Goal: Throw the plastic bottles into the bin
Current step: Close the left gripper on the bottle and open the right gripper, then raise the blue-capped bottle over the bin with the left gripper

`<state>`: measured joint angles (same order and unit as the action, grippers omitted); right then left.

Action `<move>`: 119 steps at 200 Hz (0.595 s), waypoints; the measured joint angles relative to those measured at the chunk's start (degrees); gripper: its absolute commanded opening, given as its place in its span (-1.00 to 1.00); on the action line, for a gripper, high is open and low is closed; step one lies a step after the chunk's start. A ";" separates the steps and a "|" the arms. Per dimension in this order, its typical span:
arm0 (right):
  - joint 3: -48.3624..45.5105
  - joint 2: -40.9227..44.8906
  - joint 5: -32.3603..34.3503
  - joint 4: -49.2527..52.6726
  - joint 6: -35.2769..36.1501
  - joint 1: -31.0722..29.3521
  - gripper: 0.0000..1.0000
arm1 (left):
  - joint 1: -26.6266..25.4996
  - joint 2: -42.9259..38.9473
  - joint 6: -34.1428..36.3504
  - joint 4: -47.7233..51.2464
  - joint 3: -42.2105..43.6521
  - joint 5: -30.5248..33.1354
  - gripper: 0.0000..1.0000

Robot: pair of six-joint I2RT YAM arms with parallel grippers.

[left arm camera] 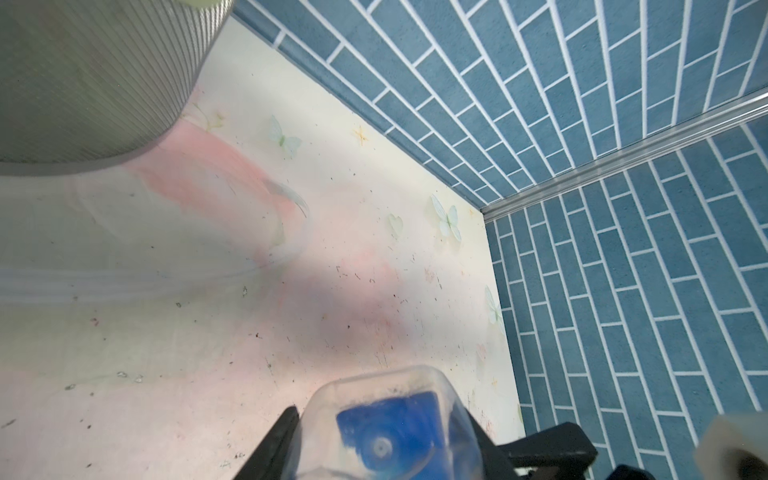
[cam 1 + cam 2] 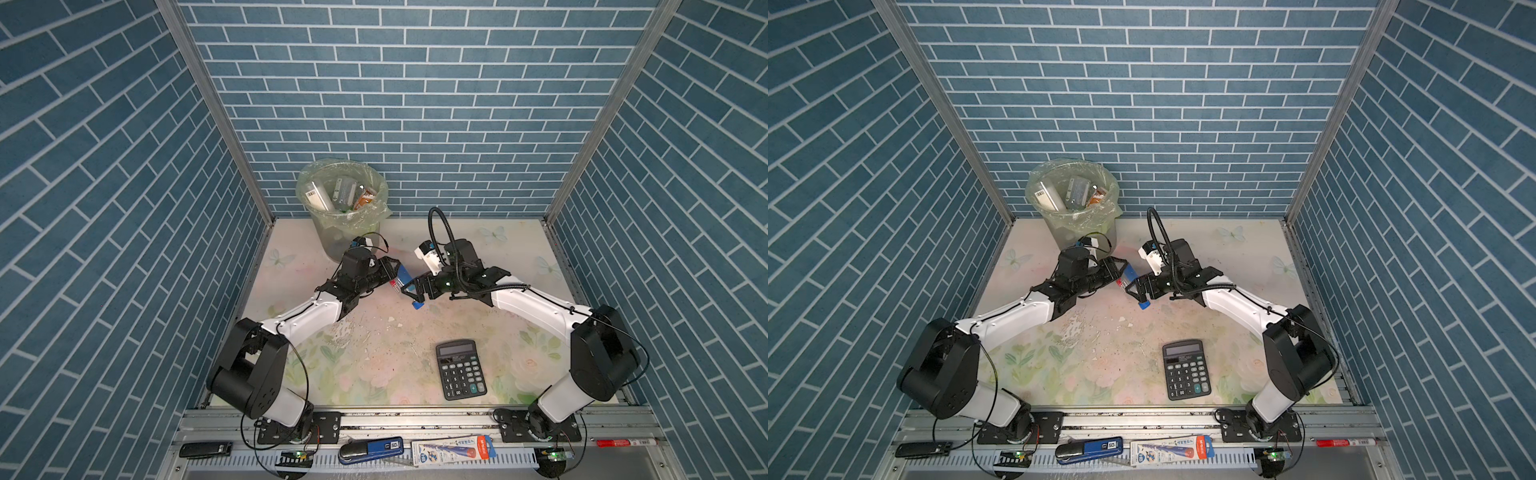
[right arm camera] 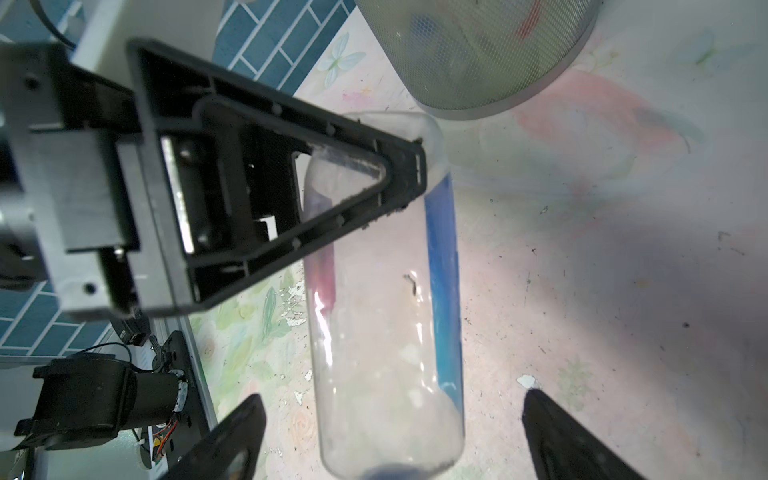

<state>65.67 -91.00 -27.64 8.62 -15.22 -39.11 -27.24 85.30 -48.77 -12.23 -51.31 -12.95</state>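
Clamped by left hand [image 2: 394, 272] at the base, with right hand [image 2: 409, 293] spread apart: clear bottle [image 3: 386, 316] (light, slick, crushable).

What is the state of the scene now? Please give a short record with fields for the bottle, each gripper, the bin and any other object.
bottle: clear bottle with blue label and blue cap, between the two grippers
left gripper: left gripper shut on the bottle's base end
right gripper: right gripper open, fingers apart from the bottle on both sides near the cap end
bin: bin at the back left, lined with a pale green bag, several bottles inside
other: black calculator lying on the table, front right
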 measured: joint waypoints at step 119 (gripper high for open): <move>3.63 7.67 6.25 0.81 3.67 -0.07 0.99 | 11.41 -6.54 14.56 25.40 -28.09 -1.31 -0.02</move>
<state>69.30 -83.33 -21.39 9.43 -11.55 -39.18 -15.84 78.76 -34.22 13.17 -79.40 -14.26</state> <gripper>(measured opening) 0.993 0.562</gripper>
